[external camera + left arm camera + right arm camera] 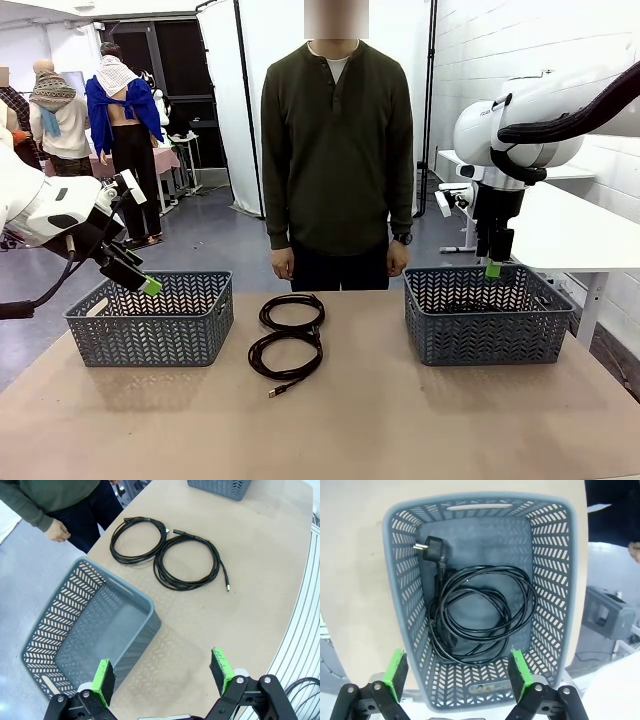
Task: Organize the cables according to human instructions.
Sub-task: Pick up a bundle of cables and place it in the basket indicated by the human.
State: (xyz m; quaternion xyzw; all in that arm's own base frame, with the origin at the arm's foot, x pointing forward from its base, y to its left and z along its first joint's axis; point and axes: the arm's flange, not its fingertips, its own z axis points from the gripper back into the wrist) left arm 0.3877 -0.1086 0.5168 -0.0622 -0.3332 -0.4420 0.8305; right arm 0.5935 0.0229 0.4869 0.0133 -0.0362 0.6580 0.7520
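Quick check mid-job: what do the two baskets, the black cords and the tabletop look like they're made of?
Left basket and right basket: moulded plastic, matt grey-blue, judging by the herringbone slots and cut-out handles. Coiled cords on the table and cord in the right basket: black rubbery or PVC jacket, slight sheen, moulded plug. Tabletop: beige, matt, probably laminate or board; unsure.

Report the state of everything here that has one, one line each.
left gripper: open, empty.
right gripper: open, empty.
left basket: empty.
right basket: holds the plug cable.
plug cable: coiled, lying free.
far table cable: coiled, untouched.
near table cable: coiled, untouched.
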